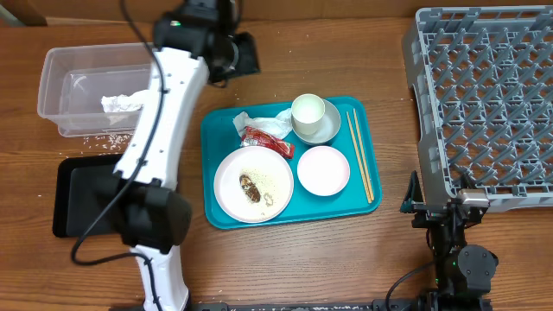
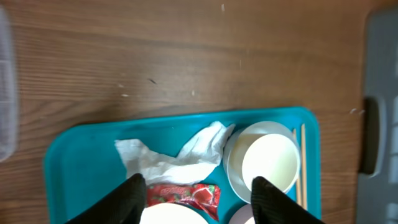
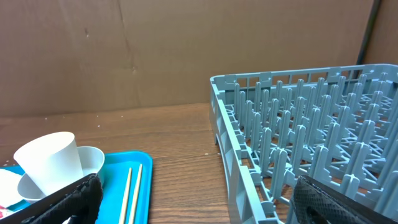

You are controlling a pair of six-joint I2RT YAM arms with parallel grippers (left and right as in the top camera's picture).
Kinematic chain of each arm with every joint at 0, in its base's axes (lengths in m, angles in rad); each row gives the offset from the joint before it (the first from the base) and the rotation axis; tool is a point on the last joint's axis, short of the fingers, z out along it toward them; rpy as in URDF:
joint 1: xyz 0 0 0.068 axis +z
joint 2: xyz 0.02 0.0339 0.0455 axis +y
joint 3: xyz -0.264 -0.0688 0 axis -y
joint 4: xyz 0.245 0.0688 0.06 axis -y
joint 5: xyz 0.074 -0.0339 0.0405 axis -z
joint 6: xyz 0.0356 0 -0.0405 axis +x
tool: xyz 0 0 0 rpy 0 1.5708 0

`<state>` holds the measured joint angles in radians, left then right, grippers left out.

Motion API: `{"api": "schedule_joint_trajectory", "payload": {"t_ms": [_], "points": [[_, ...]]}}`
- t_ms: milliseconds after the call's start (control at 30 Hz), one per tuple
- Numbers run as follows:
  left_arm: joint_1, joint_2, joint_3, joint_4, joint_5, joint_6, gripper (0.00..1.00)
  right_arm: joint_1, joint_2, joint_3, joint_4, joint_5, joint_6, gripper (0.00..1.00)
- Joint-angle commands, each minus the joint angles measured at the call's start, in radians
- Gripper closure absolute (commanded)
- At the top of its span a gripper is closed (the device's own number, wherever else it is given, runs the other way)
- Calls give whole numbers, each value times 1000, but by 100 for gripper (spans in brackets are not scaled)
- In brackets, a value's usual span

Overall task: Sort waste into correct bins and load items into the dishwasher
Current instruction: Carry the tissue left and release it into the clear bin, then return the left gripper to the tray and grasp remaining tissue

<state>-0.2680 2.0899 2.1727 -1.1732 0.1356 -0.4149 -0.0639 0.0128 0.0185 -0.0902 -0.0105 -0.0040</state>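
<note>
A crumpled napkin (image 1: 259, 123) and a red wrapper (image 1: 266, 139) lie on the teal tray, beside a white plate (image 1: 276, 177) with a brown lump (image 1: 251, 187) and rice. A white cup (image 1: 308, 111) stands in a grey-green bowl (image 1: 330, 130), next to a small white bowl (image 1: 323, 170) and chopsticks (image 1: 359, 155). My left gripper (image 1: 244, 53) is open and empty beyond the tray's far edge; its wrist view shows the fingers (image 2: 202, 205) over the wrapper (image 2: 186, 194) and napkin (image 2: 180, 155). My right gripper (image 3: 205, 211) is open and empty by the grey dish rack (image 1: 484, 95).
A clear tub (image 1: 60, 86) at the far left holds one napkin (image 1: 123, 104), with rice grains scattered on the table in front of it. A black tray (image 1: 69, 203) lies at the near left, partly under my left arm. The teal tray (image 1: 216, 207) sits mid-table.
</note>
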Motion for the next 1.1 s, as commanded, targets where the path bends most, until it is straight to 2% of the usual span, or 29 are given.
{"api": "schedule_joint_trajectory", "payload": {"t_ms": [0,67,233,400,633,700,733,800,867,933,1067], "points": [[-33,122,0,-4,-36,80,39,4,-10,-11,6,9,-4,0],[-48,208,0,-21,-40,78,37,4,-10,-11,6,9,-4,0],[-48,292,0,-35,-39,79,36,4,-10,-11,6,9,-4,0],[-48,338,0,-45,-26,124,34,4,-10,-11,6,9,-4,0],[-48,358,0,-92,-28,123,35,4,-10,-11,6,9,-4,0],[-48,358,0,-104,-26,122,41,4,-10,-11,6,9,-4,0],[-48,358,0,-110,-26,119,48,4,-10,-11,6,9,-4,0],[-48,358,0,-122,-22,111,65,4,-10,-11,6,9,-4,0],[-47,358,0,-126,-11,111,77,4,-10,-11,6,9,-4,0],[-47,357,0,-129,-10,111,96,4,-10,-11,6,9,-4,0],[-42,348,18,-145,-12,104,96,4,-10,-11,6,9,-4,0]]}}
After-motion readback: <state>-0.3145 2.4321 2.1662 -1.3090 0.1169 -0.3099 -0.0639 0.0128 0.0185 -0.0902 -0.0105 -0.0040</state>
